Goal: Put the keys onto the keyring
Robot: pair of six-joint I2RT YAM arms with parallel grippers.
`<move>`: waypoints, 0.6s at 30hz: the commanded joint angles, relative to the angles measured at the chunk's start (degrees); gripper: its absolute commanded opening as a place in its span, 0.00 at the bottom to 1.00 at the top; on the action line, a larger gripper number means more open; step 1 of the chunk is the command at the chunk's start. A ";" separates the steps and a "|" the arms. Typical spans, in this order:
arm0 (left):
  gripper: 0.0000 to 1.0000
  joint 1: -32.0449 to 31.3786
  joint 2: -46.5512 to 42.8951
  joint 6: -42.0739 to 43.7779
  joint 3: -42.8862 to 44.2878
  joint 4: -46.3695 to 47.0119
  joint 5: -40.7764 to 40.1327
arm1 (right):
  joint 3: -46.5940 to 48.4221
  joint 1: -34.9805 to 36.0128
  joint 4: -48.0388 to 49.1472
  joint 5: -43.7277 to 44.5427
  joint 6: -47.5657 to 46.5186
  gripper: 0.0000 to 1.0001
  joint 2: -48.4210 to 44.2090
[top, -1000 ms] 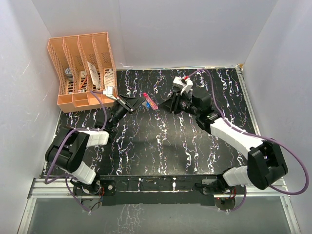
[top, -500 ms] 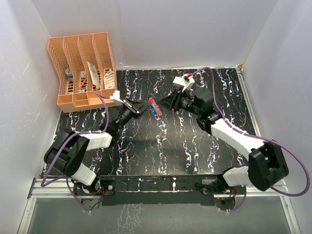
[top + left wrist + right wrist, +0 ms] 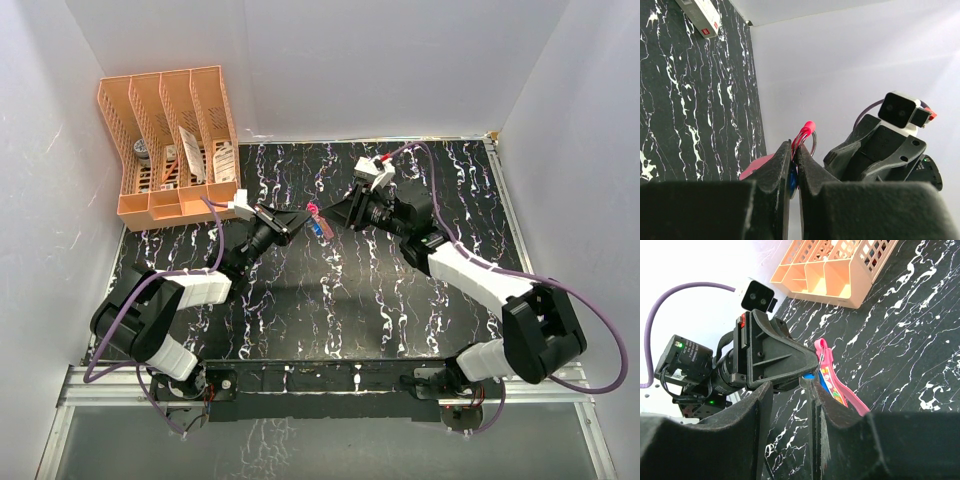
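Both arms meet over the far middle of the black marbled worktop (image 3: 350,300), tips almost nose to nose. The left fingers (image 3: 776,172) are pinched tight, and they've got the keys. The pink key (image 3: 840,389) is clamped between them, with the blue key (image 3: 791,181) tucked alongside, just a sliver of blue showing in the seam. A red-pink loop pokes out past the left tips, and a thin wire keyring (image 3: 813,143) curves beside it. Whether that ring is threaded through either key, I can't tell. The whole bundle sits in the left grip, up above the worktop, right between the two arms.

The right fingers (image 3: 762,410) stand partway apart with a narrow gap and nothing inside it. In the right wrist view the pink key runs just beyond the right-hand finger, close but outside the gap; touching or not, I can't say.

In the far left corner stands the orange file organiser (image 3: 165,130), small items in its slots, well apart from the action. A white box (image 3: 702,15) with a red label lies flat on the worktop, away from the left tips.
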 commanded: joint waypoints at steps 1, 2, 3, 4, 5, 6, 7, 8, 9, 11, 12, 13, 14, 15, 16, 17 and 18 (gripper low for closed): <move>0.00 -0.64 -1.06 -1.98 2.48 0.30 -0.24 | -0.84 -0.22 4.79 -1.45 1.75 0.32 1.36; 0.00 -0.67 -1.04 -2.12 2.63 0.26 -0.22 | -1.01 -0.22 5.20 -1.64 2.05 0.32 1.68; 0.00 -0.73 -1.04 -2.25 2.83 0.12 -0.22 | -1.13 -0.24 5.48 -1.90 2.41 0.32 2.00; 0.00 -0.86 -1.05 -2.25 3.03 0.07 -0.22 | -1.20 -0.20 5.71 -1.93 2.47 0.32 2.19; 0.00 -0.94 -1.07 -2.22 3.25 -0.06 -0.14 | -1.22 -0.25 5.87 -1.89 2.46 0.32 2.31; 0.00 -1.06 -1.02 -2.24 3.44 -0.27 -0.07 | -1.30 -0.25 5.92 -1.87 2.52 0.32 2.48; 0.00 -1.20 -1.01 -2.28 3.61 -0.33 -0.05 | -1.23 -0.27 5.92 -1.72 2.57 0.32 2.62; 0.00 -1.29 -0.94 -2.24 3.84 -0.45 0.07 | -1.19 -0.21 5.98 -1.68 2.58 0.33 2.79; 0.00 -1.43 -0.88 -2.17 4.04 -0.71 0.19 | -1.14 -0.22 6.07 -1.61 2.55 0.33 2.96; 0.00 -1.81 -0.74 -2.06 4.25 -0.82 0.37 | -1.05 -0.25 6.46 -1.67 2.67 0.32 3.19; 0.00 -1.93 -0.70 -2.11 4.24 -0.86 0.46 | -0.98 -0.25 6.66 -1.70 2.68 0.33 3.25; 0.00 -2.04 -0.57 -2.17 4.36 -0.86 0.52 | -0.92 -0.24 6.69 -1.66 2.62 0.33 3.29; 0.00 -2.18 -0.52 -2.17 4.26 -0.91 0.56 | -0.76 -0.21 6.70 -1.59 2.63 0.33 3.30; 0.00 -2.35 -0.54 -2.17 4.27 -1.02 0.57 | -0.66 -0.19 6.74 -1.45 2.59 0.33 3.30; 0.00 -2.46 -0.44 -2.16 4.20 -1.11 0.57 | -0.62 -0.21 6.83 -1.21 2.49 0.32 3.24; 0.00 -2.54 -0.44 -2.18 4.13 -1.14 0.57 | -0.57 -0.26 6.79 -0.91 2.52 0.32 3.22; 0.00 -2.70 -0.40 -2.29 4.04 -1.01 0.50 | -0.57 -0.25 6.74 -0.70 2.53 0.32 3.22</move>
